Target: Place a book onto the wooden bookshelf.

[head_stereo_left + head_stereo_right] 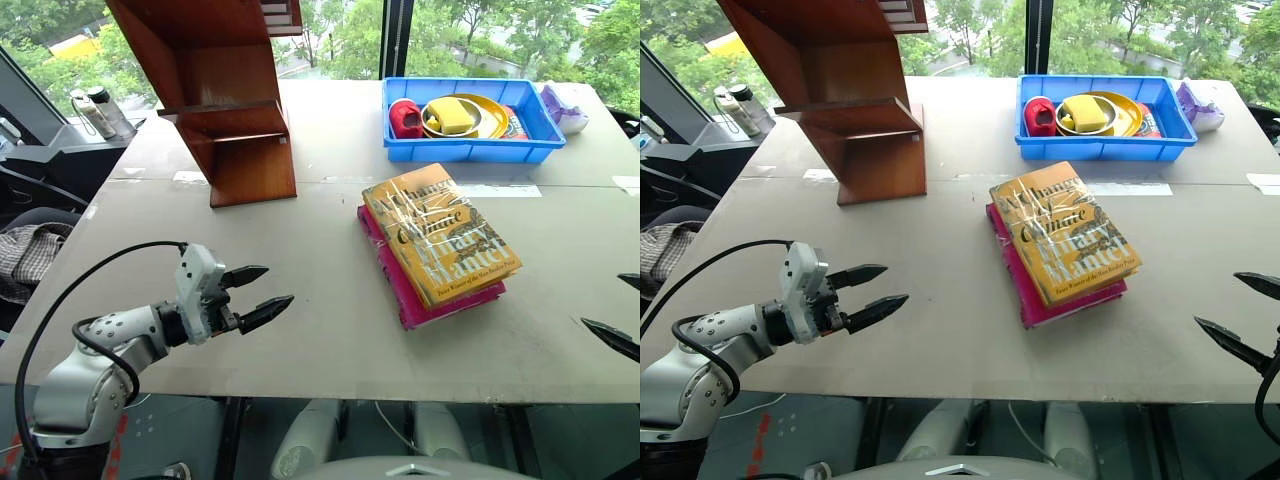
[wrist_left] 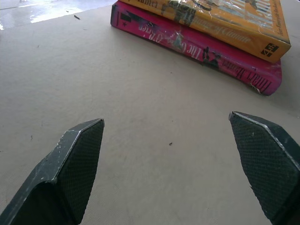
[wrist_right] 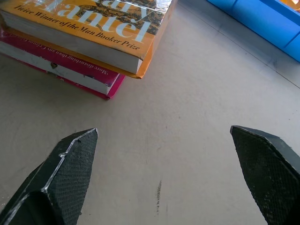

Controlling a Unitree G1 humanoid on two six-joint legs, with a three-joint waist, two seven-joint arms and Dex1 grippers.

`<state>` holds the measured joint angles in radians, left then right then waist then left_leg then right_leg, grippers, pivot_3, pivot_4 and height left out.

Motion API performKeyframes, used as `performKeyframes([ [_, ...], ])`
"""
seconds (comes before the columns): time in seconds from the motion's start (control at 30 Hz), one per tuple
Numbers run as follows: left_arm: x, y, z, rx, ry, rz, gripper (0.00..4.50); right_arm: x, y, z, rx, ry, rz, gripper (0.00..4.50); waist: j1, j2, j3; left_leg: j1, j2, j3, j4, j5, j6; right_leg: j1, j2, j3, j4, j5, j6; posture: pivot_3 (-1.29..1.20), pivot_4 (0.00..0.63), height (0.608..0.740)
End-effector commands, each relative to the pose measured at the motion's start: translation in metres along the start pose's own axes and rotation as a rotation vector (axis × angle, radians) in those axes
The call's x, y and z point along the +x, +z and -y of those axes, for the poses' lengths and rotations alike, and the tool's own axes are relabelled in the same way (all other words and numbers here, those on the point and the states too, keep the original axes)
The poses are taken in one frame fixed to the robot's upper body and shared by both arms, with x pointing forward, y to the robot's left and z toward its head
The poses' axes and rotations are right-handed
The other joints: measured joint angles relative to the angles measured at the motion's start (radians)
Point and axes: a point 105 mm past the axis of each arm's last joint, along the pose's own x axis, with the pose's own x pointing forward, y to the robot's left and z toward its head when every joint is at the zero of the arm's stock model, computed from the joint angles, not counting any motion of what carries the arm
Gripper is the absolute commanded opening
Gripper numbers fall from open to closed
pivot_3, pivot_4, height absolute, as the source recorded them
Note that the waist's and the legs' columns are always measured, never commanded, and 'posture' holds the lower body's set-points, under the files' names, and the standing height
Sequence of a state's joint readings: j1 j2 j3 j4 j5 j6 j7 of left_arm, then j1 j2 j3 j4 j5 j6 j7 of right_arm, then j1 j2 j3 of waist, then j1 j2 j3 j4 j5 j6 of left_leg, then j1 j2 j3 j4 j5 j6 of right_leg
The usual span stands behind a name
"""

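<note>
The yellow-orange book (image 1: 440,232) lies flat on top of a bright pink book (image 1: 420,305) in the middle of the table. The reddish-brown wooden bookshelf (image 1: 220,90) stands at the far left of the table. My left gripper (image 1: 258,295) hovers open over the near left part of the table, pointing toward the books, well short of them. My right gripper (image 1: 620,312) shows at the right edge, open, with nothing between its fingers. In the left wrist view the book (image 2: 220,18) and the pink book (image 2: 197,49) lie beyond the fingertips (image 2: 75,164).
A blue plastic tray (image 1: 465,150) with a yellow plate and small items sits at the far right. A pale purple object (image 1: 565,108) lies beside it. Two bottles (image 1: 98,112) stand off the table at the far left. Bare tabletop (image 1: 330,330) lies between grippers and books.
</note>
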<state>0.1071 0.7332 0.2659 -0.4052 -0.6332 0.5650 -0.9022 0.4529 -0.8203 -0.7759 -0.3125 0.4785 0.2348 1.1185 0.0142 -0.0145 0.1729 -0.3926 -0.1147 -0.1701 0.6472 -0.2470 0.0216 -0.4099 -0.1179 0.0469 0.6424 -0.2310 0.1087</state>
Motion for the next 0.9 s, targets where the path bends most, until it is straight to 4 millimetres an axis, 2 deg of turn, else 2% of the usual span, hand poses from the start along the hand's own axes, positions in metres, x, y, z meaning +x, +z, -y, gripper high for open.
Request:
performKeyframes([
  [0.03, 0.0, 0.016, 0.005, 0.053, -0.02, 0.037, 4.41, -0.003, 0.019, 0.014, -0.028, -0.061, 0.049, 4.5, 0.0, 0.0, 0.0, 0.0, 0.0, 0.0, 0.0, 0.0, 0.0, 0.0, 0.0, 0.0, 0.0, 0.0, 0.0, 0.0, 0.15, 0.74],
  [0.13, 0.006, 0.029, 0.007, 0.082, -0.027, 0.078, 4.41, 0.003, 0.05, 0.031, -0.021, -0.146, 0.131, 4.5, -0.003, 0.002, 0.0, 0.0, 0.0, 0.001, 0.001, 0.0, 0.0, 0.0, 0.0, 0.001, 0.0, 0.0, 0.0, 0.0, 0.15, 0.74],
  [0.23, 0.008, 0.036, 0.008, 0.127, -0.044, 0.09, 4.41, 0.015, 0.074, 0.037, -0.051, -0.178, 0.09, 4.5, -0.001, 0.003, 0.0, 0.0, 0.0, 0.001, 0.001, 0.0, 0.0, 0.0, 0.0, 0.0, 0.0, 0.0, 0.0, 0.0, 0.15, 0.74],
  [0.33, 0.011, 0.044, 0.013, 0.173, -0.075, 0.116, 4.41, 0.036, 0.092, 0.037, -0.005, -0.147, 0.057, 4.5, 0.0, 0.002, 0.0, -0.002, 0.0, -0.001, 0.0, 0.0, 0.0, -0.001, 0.0, -0.002, 0.0, 0.0, -0.001, 0.0, 0.15, 0.74],
  [0.43, 0.012, 0.05, 0.021, 0.212, -0.116, 0.138, 4.41, 0.061, 0.102, 0.04, 0.004, -0.158, -0.005, 4.5, -0.006, 0.002, 0.0, -0.003, 0.0, 0.0, 0.0, 0.0, 0.0, -0.002, -0.001, -0.002, -0.001, 0.0, -0.001, 0.0, 0.15, 0.74],
  [0.47, 0.012, 0.051, 0.023, 0.213, -0.125, 0.143, 4.5, 0.071, 0.105, 0.037, -0.001, -0.134, -0.022, 3.98, -0.005, 0.002, 0.0, -0.003, 0.0, 0.001, 0.0, 0.0, 0.0, -0.002, -0.001, -0.001, -0.002, 0.0, -0.001, 0.0, 0.15, 0.74],
  [0.5, 0.012, 0.051, 0.025, 0.222, -0.138, 0.142, 4.5, 0.08, 0.108, 0.035, -0.002, -0.118, -0.031, 3.69, -0.002, 0.002, 0.0, -0.004, 0.0, 0.001, 0.0, 0.0, 0.0, -0.002, -0.002, -0.002, -0.002, 0.0, -0.001, 0.0, 0.15, 0.74],
  [0.53, 0.012, 0.051, 0.028, 0.231, -0.151, 0.138, 4.5, 0.089, 0.109, 0.036, 0.001, -0.121, -0.049, 3.08, -0.001, 0.002, 0.0, -0.004, 0.0, 0.0, 0.0, 0.0, 0.0, -0.003, -0.002, -0.003, -0.002, 0.0, -0.001, 0.0, 0.15, 0.74],
  [0.57, 0.011, 0.051, 0.03, 0.236, -0.161, 0.137, 4.5, 0.096, 0.109, 0.036, -0.022, -0.12, -0.081, 2.8, 0.0, 0.002, 0.0, -0.005, 0.0, 0.0, 0.0, 0.0, 0.0, -0.003, -0.002, -0.003, -0.002, 0.0, -0.001, 0.0, 0.15, 0.74],
  [0.6, 0.009, 0.051, 0.032, 0.242, -0.17, 0.14, 4.5, 0.102, 0.109, 0.037, -0.047, -0.119, -0.108, 2.24, -0.001, 0.002, 0.0, -0.005, 0.0, 0.0, 0.0, 0.0, 0.0, -0.003, -0.002, -0.003, -0.002, 0.0, -0.001, 0.0, 0.15, 0.74],
  [0.73, 0.001, 0.053, 0.042, 0.229, -0.214, 0.155, 4.5, 0.122, 0.107, 0.039, -0.096, -0.099, -0.159, 0.6, 0.001, 0.002, 0.001, -0.006, 0.0, 0.0, 0.0, 0.001, -0.001, -0.004, -0.002, -0.003, -0.004, 0.0, -0.001, 0.0, 0.15, 0.74],
  [0.77, -0.002, 0.052, 0.045, 0.22, -0.234, 0.151, 4.5, 0.129, 0.108, 0.039, -0.099, -0.092, -0.16, 0.03, -0.001, 0.002, 0.001, -0.007, 0.0, 0.0, 0.0, 0.001, -0.002, -0.004, -0.003, -0.004, -0.004, 0.0, -0.001, 0.0, 0.15, 0.74],
  [0.9, -0.008, 0.054, 0.053, 0.204, -0.265, 0.156, 4.5, 0.151, 0.111, 0.04, -0.113, -0.064, -0.171, 0.03, -0.009, 0.002, 0.001, -0.007, -0.001, 0.0, -0.001, 0.001, -0.002, -0.005, -0.003, -0.003, -0.004, 0.0, 0.0, 0.0, 0.15, 0.74],
])
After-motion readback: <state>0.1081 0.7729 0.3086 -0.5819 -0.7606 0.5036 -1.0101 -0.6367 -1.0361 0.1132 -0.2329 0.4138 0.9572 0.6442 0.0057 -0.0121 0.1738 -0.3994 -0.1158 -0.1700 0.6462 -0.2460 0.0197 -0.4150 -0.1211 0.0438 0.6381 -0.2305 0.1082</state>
